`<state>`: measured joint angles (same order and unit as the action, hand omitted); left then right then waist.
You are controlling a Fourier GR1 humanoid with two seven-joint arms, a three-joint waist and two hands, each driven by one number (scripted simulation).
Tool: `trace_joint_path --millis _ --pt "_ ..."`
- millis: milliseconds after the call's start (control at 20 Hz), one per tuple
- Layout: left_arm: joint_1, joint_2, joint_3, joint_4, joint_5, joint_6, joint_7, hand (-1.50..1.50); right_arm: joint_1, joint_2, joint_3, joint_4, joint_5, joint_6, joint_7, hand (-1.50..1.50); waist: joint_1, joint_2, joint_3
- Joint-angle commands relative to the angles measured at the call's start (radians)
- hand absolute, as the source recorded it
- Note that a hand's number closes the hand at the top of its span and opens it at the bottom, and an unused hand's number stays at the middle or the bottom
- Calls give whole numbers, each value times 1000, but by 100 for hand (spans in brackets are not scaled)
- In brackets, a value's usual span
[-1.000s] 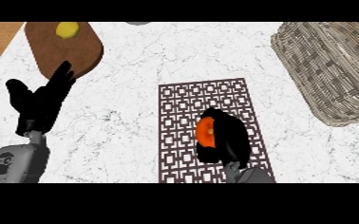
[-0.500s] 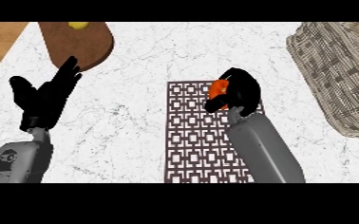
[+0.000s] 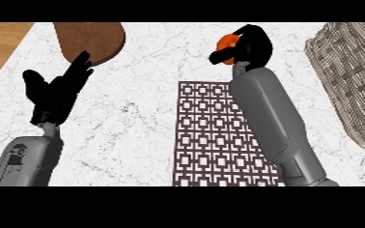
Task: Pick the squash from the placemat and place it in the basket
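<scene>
Head view, read from left to right: at the far left edge a strip of lighter wood is seen beyond the marble desk, and just beside it a brown wooden board lies at the desk's far edge. Below the board the left hand is shown open, its fingers straight and raised, resting near the left side and holding nothing. Toward the middle the patterned placemat is laid flat on the desk, and nothing is seen lying on its visible part; its right side is partly covered by the grey right forearm. Past the placemat's far edge the right hand is closed round the squash, of which only an orange patch is shown between the curled fingers and thumb. The squash is thus off the placemat and well apart from the basket, whose woven wall is seen at the right edge. The pick is judged to be done, and the carry to the basket to be the step in hand. For the next move the held squash would need to be swung rightward across the bare desk, kept high enough for the basket's rim to be cleared, brought over the opening, and only then released by the fingers being opened.
</scene>
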<state>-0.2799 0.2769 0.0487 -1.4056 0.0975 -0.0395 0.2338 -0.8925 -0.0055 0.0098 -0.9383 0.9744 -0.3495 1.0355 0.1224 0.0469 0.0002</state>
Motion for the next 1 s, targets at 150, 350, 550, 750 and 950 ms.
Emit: trace_joint_path --millis 150,350,550,750,950 --pt "-53 -7 -1 21 -5 10 19 0 -218 -11 -62 117 150 -316 16 150 2 0 -2" --pt "-13 7 10 22 1 -1 22 0 -337 -33 -94 240 283 -361 128 150 -11 -16 -4" --pt "-28 -10 -7 27 -20 16 10 0 -449 -65 -144 346 367 -349 197 150 -12 -12 -5" --pt "5 9 16 23 -4 -2 -7 0 -529 -123 -190 426 434 -322 241 150 -17 -17 -4" --pt "-26 4 19 51 -12 11 5 0 -609 -158 -209 499 500 -309 272 150 -27 -14 -4"
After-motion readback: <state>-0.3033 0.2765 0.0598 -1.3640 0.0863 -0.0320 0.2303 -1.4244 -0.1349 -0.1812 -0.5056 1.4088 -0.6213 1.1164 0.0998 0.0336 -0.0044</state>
